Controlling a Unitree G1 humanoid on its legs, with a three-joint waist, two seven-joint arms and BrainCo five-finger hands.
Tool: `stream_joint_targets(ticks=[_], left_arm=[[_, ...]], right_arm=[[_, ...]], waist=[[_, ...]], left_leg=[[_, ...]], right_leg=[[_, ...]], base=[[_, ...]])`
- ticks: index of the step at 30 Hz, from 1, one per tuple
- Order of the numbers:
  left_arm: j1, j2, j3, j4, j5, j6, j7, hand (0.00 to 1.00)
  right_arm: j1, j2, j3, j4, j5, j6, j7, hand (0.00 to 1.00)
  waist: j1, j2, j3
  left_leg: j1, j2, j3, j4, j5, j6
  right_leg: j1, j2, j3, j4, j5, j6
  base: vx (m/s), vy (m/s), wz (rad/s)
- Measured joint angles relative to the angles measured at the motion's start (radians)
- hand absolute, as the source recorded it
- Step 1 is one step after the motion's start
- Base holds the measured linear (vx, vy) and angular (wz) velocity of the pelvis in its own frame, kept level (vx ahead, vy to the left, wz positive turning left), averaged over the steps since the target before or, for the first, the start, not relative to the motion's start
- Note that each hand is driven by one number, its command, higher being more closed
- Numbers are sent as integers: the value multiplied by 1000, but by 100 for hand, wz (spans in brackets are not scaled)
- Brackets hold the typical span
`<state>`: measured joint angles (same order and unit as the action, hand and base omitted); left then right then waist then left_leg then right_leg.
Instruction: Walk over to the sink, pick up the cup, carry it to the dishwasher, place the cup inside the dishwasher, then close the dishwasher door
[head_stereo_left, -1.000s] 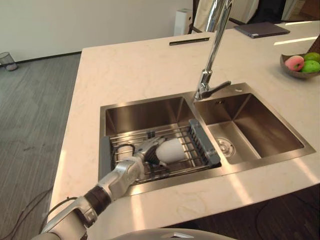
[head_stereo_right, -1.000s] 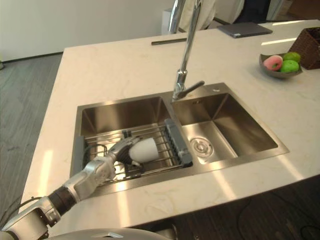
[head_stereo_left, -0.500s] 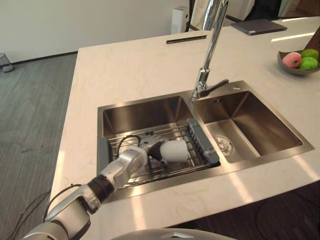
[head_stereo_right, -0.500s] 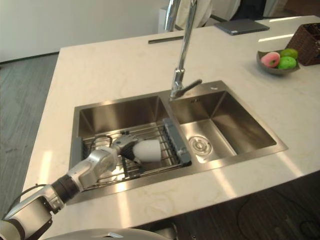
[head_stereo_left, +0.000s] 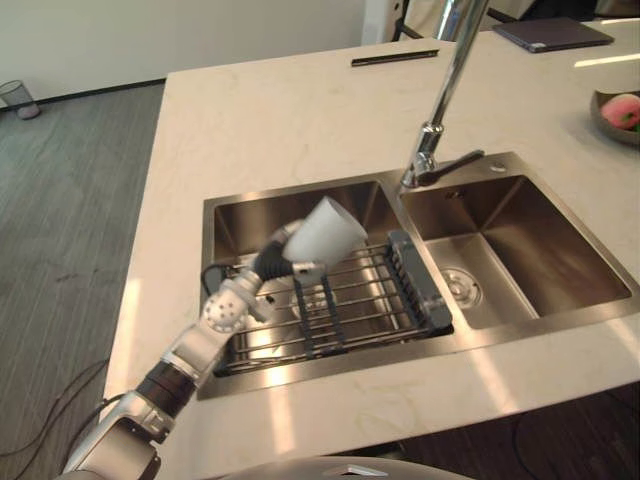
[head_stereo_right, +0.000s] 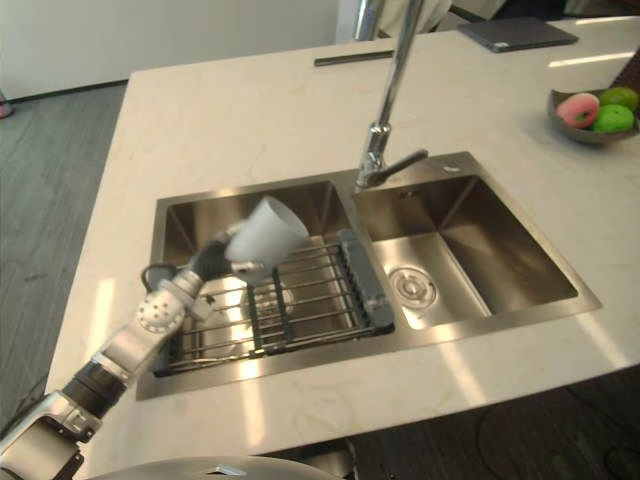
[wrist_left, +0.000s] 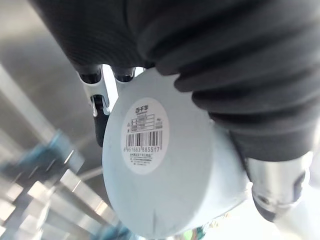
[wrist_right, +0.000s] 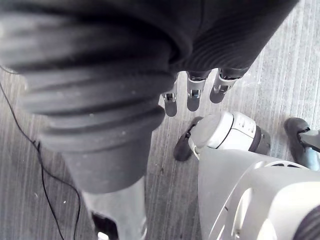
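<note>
A white cup (head_stereo_left: 328, 230) hangs tilted in the air above the left basin of the steel sink (head_stereo_left: 300, 196), its mouth toward the faucet. My left hand (head_stereo_left: 272, 262) is shut on its base end, reaching in from the lower left. The left wrist view shows the cup's labelled bottom (wrist_left: 165, 165) facing the camera, with fingers (wrist_left: 97, 95) curled along one side and the thumb on the other. A wire dish rack (head_stereo_left: 350, 300) lies in the basin under the cup. My right hand (wrist_right: 192, 95) hangs relaxed over grey floor.
A tall chrome faucet (head_stereo_left: 440, 110) rises between the two basins, close to the right of the cup. A bowl of fruit (head_stereo_right: 590, 110) sits at the counter's right edge. A dark flat object (head_stereo_left: 555, 35) and a black strip (head_stereo_left: 395, 58) lie at the far side.
My left hand has raised the cup off the wire rack, up and toward the basin's back wall. The head camera has shifted as well.
</note>
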<state>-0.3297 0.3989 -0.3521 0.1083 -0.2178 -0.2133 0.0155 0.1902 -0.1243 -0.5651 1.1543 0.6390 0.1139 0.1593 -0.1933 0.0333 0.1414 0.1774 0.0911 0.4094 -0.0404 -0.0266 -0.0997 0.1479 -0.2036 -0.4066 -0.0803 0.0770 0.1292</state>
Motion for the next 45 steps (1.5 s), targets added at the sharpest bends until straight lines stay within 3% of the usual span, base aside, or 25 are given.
stream_joint_targets(ticks=[2, 7, 10, 12, 17, 19, 22, 23, 24, 25, 28, 30, 33, 35, 37, 40, 41, 42, 43, 44, 45], left_arm=[[1, 27, 120, -69, -104, -27, 3, 100], [11, 10, 256, -187, -300, -49, -5, 100], [55, -20, 303, -189, -434, -49, -10, 100], [97, -23, 323, -183, -459, -46, -8, 100], [209, -108, 410, -172, -432, -42, 39, 100], [253, -166, 483, -172, -375, -43, 81, 100], [285, -182, 524, -173, -337, -57, 95, 100], [298, -185, 541, -173, -303, -73, 97, 100], [302, -185, 542, -173, -293, -75, 96, 100], [306, -185, 544, -174, -285, -77, 94, 100], [320, -179, 552, -178, -242, -107, 103, 100], [316, -176, 544, -177, -203, -108, 131, 100], [300, -166, 546, -175, -190, -108, 160, 100], [296, -165, 547, -180, -190, -107, 180, 100], [280, -167, 545, -201, -190, -107, 194, 100], [287, -174, 538, -212, -176, -97, 192, 100], [288, -174, 541, -215, -167, -96, 191, 100], [292, -174, 548, -217, -152, -95, 186, 100], [297, -174, 547, -213, -150, -92, 175, 100], [298, -174, 547, -212, -150, -92, 174, 100], [311, -175, 543, -192, -151, -90, 133, 100]], right_arm=[[0, -1, -22, -2, 0, 1, 3, 0], [2, 0, -68, 3, -19, 3, 4, 0], [-4, 4, -67, -5, -39, 6, 5, 0], [-3, 12, -65, -21, -54, 13, 6, 0], [5, 22, 42, -55, -61, 8, 6, 0], [3, 37, 96, -60, -78, -1, -14, 0], [2, 49, 142, -59, -86, 5, -52, 0], [1, 43, 157, -59, -86, 14, -77, 0], [1, 39, 160, -59, -86, 18, -79, 0], [3, 36, 161, -58, -86, 21, -81, 0], [35, 50, 161, -38, -86, 23, -78, 0], [71, 64, 165, -28, -87, 43, -76, 0], [93, 95, 170, 14, -96, 43, -74, 0], [103, 99, 171, 20, -99, 38, -71, 0], [95, 83, 193, 23, -123, 42, -71, 0], [97, 40, 224, 10, -128, 45, -38, 0], [99, 36, 230, 9, -129, 45, -31, 0], [101, 35, 239, 10, -138, 45, -28, 0], [100, 37, 247, 11, -143, 46, -29, 0], [100, 38, 247, 11, -144, 46, -29, 0], [102, 40, 227, 24, -156, 47, -27, 0]], waist=[[30, 0, -1], [79, -10, -12], [87, -18, -23], [91, -23, -30], [128, -27, -34], [154, -29, -34], [185, -43, -46], [199, -53, -48], [199, -53, -46], [200, -53, -47], [218, -72, -58], [206, -82, -62], [192, -103, -61], [200, -104, -62], [209, -96, -60], [210, -22, -25], [208, -9, -22], [197, -9, -22], [184, -13, -21], [183, -13, -21], [155, -17, -20]], left_leg=[[-2, -1, -11, 3, 1, 1], [-23, -7, -44, 4, 7, 10], [-19, -10, -56, 6, 9, 12], [-18, -10, -58, 7, 9, 12], [-21, -18, -87, 6, 13, 18], [-25, -27, -132, 4, 16, 23], [-42, -44, -180, 3, 20, 30], [-62, -62, -231, -2, 22, 33], [-61, -65, -252, -8, 25, 37], [-59, -68, -273, -17, 29, 41], [-62, -88, -361, -31, 50, 50], [-89, -100, -442, -23, 71, 62], [-147, -110, -528, 12, 88, 50], [-173, -122, -551, 34, 93, 40], [-233, -115, -576, 62, 112, 12], [-249, -50, -599, 52, 121, -11], [-250, -37, -586, 46, 119, -6], [-247, -8, -524, 23, 97, 30], [-252, 15, -425, 5, 47, 105], [-252, 16, -417, 4, 42, 113], [-262, 55, -189, 9, -83, 222]], right_leg=[[8, -1, -14, 0, 0, 0], [10, -7, -31, 0, -3, 3], [26, -9, -46, 0, -6, 1], [26, -9, -49, 0, -7, -2], [32, -20, -75, 15, -25, -6], [20, -45, -102, 98, -70, 2], [-2, -85, -132, 197, -121, 13], [-12, -121, -139, 286, -149, 9], [-14, -131, -139, 320, -152, 4], [-20, -143, -136, 359, -153, 2], [-68, -168, 5, 516, -161, -49], [-79, -149, 109, 544, -172, -76], [-49, -63, 199, 442, -273, -50], [-7, -58, 177, 375, -302, -28], [-1, -35, 170, 316, -347, 27], [-2, 39, 145, 347, -358, -7], [-2, 49, 137, 354, -361, -13], [-1, 63, 117, 361, -362, -28], [1, 72, 104, 359, -352, -48], [2, 72, 102, 358, -350, -50], [27, 78, 49, 301, -301, -68]], base=[[-24, -17, 13], [-21, -8, 19], [-3, -2, 14], [0, 0, 0], [-30, 3, 16], [0, 26, 43], [45, 37, 66], [43, 42, 89], [36, 52, 98], [50, 56, 86], [74, 21, 86], [127, -73, 110], [22, -165, 92], [-71, -175, 54], [-179, -154, 34], [-310, -130, 38], [-283, -132, 51], [-238, -148, 76], [-215, -155, 69], [-201, -174, 117], [-210, -96, 143]])
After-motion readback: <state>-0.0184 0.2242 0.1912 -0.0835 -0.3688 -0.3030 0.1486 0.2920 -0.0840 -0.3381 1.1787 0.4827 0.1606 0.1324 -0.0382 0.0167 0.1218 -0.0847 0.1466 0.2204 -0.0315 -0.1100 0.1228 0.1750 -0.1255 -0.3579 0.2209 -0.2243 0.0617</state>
